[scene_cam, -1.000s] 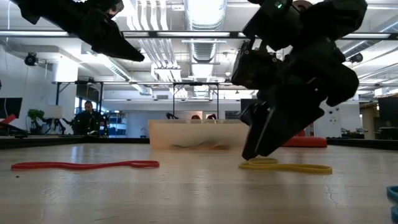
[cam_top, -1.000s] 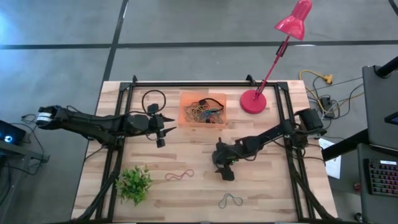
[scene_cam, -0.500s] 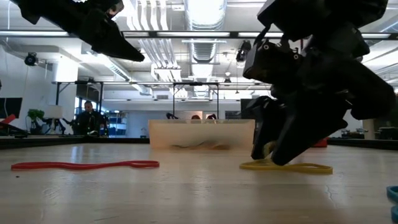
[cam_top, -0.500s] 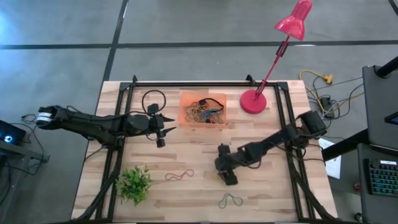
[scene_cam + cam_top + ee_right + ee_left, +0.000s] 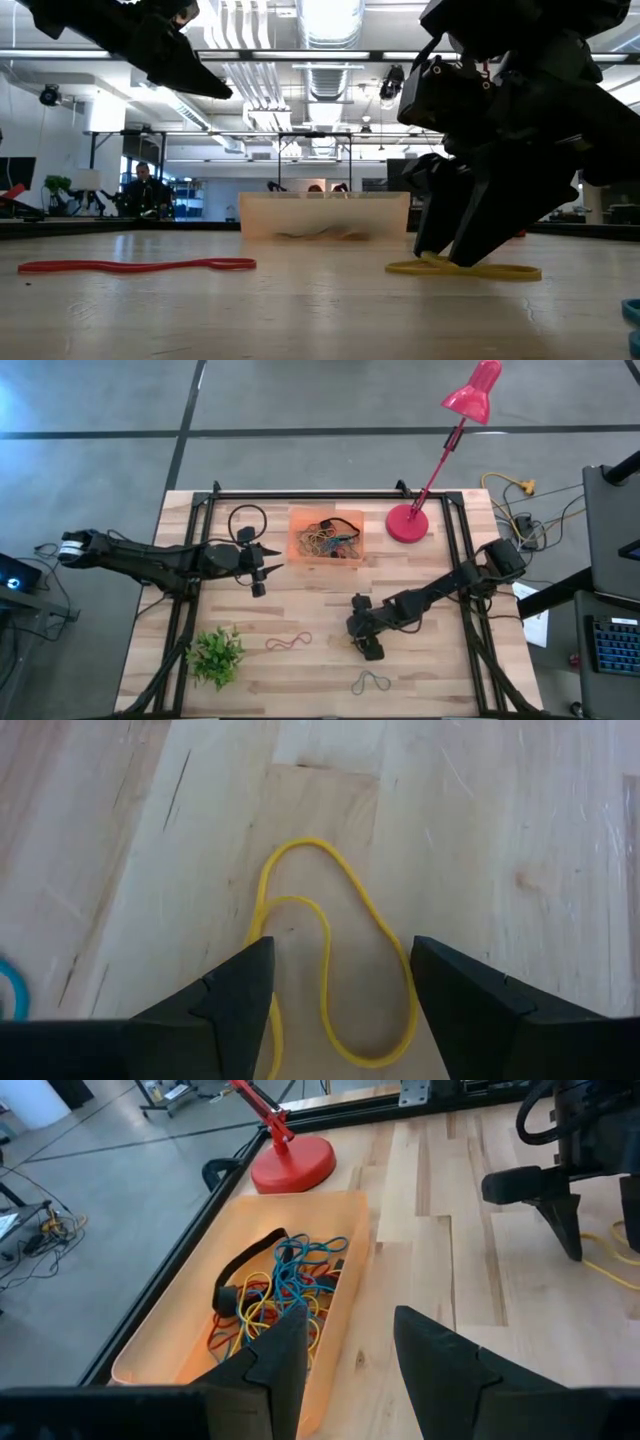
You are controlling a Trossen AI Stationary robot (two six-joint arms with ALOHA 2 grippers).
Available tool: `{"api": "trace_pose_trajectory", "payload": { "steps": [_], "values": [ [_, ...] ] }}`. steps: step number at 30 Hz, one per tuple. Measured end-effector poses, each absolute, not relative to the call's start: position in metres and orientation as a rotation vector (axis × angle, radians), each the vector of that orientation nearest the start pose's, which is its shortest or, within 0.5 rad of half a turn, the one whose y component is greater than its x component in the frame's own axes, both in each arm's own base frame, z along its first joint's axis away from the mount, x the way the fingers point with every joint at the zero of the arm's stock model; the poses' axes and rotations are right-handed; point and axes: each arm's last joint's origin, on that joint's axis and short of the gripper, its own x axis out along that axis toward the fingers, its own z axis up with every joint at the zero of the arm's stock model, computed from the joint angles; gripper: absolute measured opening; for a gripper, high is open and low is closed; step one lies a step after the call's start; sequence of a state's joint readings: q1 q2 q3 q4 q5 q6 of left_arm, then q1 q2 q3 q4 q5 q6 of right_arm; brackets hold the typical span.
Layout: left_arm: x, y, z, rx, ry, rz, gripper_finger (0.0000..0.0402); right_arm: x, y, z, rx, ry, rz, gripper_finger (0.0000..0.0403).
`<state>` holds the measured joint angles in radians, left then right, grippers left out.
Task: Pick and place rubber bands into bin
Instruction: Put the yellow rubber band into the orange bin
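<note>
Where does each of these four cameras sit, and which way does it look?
High view: overhead, straight down on the wooden table; both arms show.
Low view: at tabletop height, looking across at the orange bin; both arms hang in from above.
Left wrist view: on the left arm, facing the bin; left end effector open.
Right wrist view: on the right arm, looking down; right end effector open astride the yellow rubber band.
Low and right wrist views share that band.

Yellow rubber band (image 5: pixel 335 970) is running off the right wrist picture's bottom edge; in the high view the right gripper (image 5: pixel 368 643) is hiding it. Blue band (image 5: pixel 632 310) is getting cut by the low view's corner. Bin (image 5: pixel 180 1330) contents are tangling, count unclear.
</note>
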<state>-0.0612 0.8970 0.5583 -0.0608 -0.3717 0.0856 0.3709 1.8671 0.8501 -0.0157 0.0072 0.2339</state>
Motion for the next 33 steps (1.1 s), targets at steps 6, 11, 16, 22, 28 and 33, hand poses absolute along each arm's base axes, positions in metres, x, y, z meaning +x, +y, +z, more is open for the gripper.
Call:
{"api": "trace_pose_trajectory", "payload": {
  "steps": [6, 11, 16, 22, 28, 33],
  "values": [
    [0.194, -0.001, 0.248, 0.170, 0.405, 0.289, 0.0135, 0.304, 0.119, 0.096, 0.009, 1.045, 0.188, 0.0210],
    [0.194, -0.001, 0.248, 0.170, 0.405, 0.289, 0.0135, 0.301, 0.122, 0.096, -0.012, 1.050, 0.154, 0.0205],
    [0.194, -0.001, 0.248, 0.171, 0.405, 0.289, 0.0135, 0.297, 0.128, 0.095, -0.011, 1.061, 0.127, 0.0205],
    [0.194, -0.001, 0.248, 0.170, 0.405, 0.289, 0.0135, 0.294, 0.133, 0.095, -0.021, 1.060, 0.106, 0.0203],
    [0.194, -0.001, 0.248, 0.170, 0.405, 0.289, 0.0135, 0.294, 0.135, 0.095, -0.026, 1.060, 0.114, 0.0158],
    [0.194, -0.001, 0.248, 0.171, 0.406, 0.289, 0.0135, 0.293, 0.137, 0.095, -0.038, 1.059, 0.130, 0.0078]
  ]
}}
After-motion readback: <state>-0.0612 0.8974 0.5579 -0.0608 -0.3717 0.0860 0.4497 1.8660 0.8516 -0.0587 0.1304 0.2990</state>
